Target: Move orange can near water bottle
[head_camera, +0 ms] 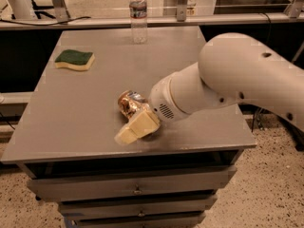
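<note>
Lying just behind claw (125,136), orange can (128,102)

Grey table (85,108) | sponge (74,60) back-left | water bottle (138,15) upright, far edge | orange can (128,102) lying front-centre | gripper (130,132) at can

White arm (237,75) in from the right, cream gripper (132,129) low at its left end, tilted down-left.
</note>
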`<control>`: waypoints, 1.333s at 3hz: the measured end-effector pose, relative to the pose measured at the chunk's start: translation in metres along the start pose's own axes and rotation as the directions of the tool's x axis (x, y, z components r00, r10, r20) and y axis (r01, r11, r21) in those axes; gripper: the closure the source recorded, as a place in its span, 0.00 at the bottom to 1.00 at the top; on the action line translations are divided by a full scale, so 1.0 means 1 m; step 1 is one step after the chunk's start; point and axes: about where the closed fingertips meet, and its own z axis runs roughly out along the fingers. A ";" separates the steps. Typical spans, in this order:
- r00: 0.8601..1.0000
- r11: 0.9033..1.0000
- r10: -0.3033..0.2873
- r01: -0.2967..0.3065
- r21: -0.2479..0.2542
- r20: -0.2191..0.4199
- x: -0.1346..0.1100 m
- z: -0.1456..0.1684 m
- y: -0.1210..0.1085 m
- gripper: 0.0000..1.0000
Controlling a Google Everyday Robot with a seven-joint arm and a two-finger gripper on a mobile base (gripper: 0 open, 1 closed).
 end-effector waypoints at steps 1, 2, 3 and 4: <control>1.000 1.000 0.006 -0.006 0.001 -0.004 0.007 0.018 -0.002 0.17; 1.000 1.000 0.010 -0.010 0.005 -0.006 0.011 0.027 -0.003 0.40; 1.000 1.000 0.007 -0.007 0.016 -0.005 0.010 0.027 -0.007 0.64; 1.000 0.999 0.009 -0.009 0.040 -0.002 0.005 0.014 -0.020 0.87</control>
